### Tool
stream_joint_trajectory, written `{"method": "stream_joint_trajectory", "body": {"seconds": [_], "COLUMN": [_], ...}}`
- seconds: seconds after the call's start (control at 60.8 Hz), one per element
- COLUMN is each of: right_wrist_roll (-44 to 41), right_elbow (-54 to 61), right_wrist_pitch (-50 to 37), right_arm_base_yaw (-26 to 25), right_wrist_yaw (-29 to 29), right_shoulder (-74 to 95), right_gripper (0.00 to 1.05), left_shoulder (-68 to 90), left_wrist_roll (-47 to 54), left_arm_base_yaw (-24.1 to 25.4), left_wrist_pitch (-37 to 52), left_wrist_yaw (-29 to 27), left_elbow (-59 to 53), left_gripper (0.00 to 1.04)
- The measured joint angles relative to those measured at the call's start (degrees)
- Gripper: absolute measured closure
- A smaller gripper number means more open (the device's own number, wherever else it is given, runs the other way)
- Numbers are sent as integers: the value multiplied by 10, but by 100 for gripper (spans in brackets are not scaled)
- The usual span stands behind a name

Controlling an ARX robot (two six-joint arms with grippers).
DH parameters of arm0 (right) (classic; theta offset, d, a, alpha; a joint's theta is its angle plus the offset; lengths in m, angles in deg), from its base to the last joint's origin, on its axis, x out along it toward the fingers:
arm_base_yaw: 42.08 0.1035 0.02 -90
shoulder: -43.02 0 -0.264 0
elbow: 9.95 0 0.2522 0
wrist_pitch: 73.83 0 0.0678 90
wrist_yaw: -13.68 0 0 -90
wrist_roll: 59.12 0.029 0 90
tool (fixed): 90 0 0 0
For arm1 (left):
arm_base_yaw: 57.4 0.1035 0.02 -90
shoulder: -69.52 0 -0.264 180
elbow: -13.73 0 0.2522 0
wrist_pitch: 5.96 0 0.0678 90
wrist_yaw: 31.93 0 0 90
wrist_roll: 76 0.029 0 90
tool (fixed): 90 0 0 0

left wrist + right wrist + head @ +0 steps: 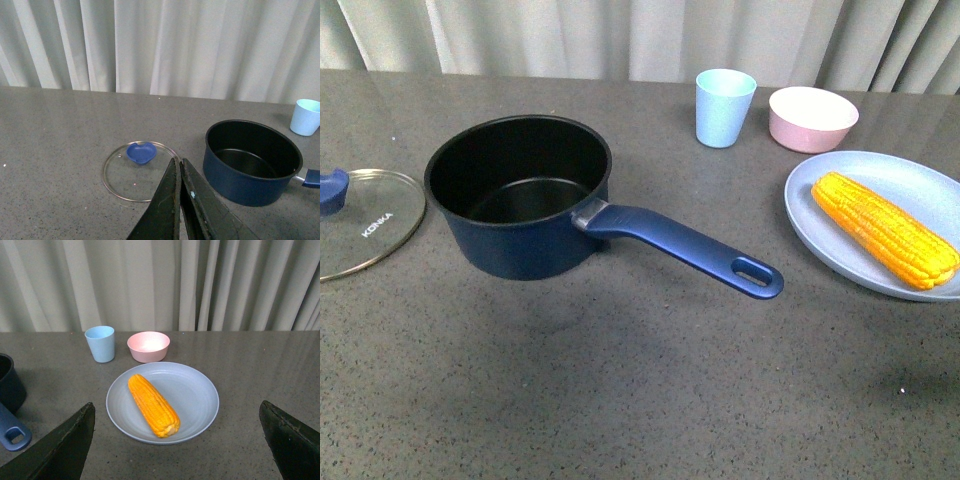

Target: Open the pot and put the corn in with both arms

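Here the left gripper [179, 167] is pinched closed on nothing near the flat glass lid [365, 225], the right gripper [176, 412] gapes wide and empty before the ridged corn [883, 228] on its smooth pale-blue plate [880, 172], and the open pot [510, 250] stands between lid and plate on the speckled grey surface [620, 380].

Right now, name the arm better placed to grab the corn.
Right. The right tool is open and faces the corn on the plate; the left tool is shut near the lid, beyond the pot.
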Motion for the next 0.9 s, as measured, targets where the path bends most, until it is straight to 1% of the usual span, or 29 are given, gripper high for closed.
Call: {"method": "stream_joint_trajectory", "body": {"seconds": [0.312, 0.345, 0.444, 0.493, 0.526, 0.559, 0.592, 0.609, 0.691, 0.74, 0.773, 0.839, 0.905], "right_wrist_roll": [0, 0, 0, 0, 0, 0, 0, 0, 0, 0, 0, 0, 0], "right_elbow": [0, 0, 0, 0, 0, 0, 0, 0, 0, 0, 0, 0, 0], "right_wrist_pitch": [0, 0, 0, 0, 0, 0, 0, 0, 0, 0, 0, 0, 0], "right_arm_base_yaw": [0, 0, 0, 0, 0, 0, 0, 0, 0, 0, 0, 0, 0], "right_wrist_yaw": [0, 0, 0, 0, 0, 0, 0, 0, 0, 0, 0, 0, 0], "right_shoulder": [0, 0, 0, 0, 0, 0, 0, 0, 0, 0, 0, 0, 0], "right_gripper": [9, 9, 9, 9, 9, 9, 9, 9, 9, 9, 9, 9, 9], "left_shoulder": [0, 0, 0, 0, 0, 0, 0, 0, 0, 0, 0, 0, 0], "left_wrist_roll": [0, 0, 0, 0, 0, 0, 0, 0, 0, 0, 0, 0, 1], "left_arm_base_yaw": [0, 0, 0, 0, 0, 0, 0, 0, 0, 0, 0, 0, 0], "left_wrist_pitch": [0, 0, 0, 0, 0, 0, 0, 0, 0, 0, 0, 0, 0], "left_wrist_yaw": [0, 0, 0, 0, 0, 0, 0, 0, 0, 0, 0, 0, 0], "left_elbow": [0, 0, 0, 0, 0, 0, 0, 0, 0, 0, 0, 0, 0], "left_gripper": [103, 101, 81, 74, 67, 56, 49, 48, 32, 25, 18, 8, 9]}}
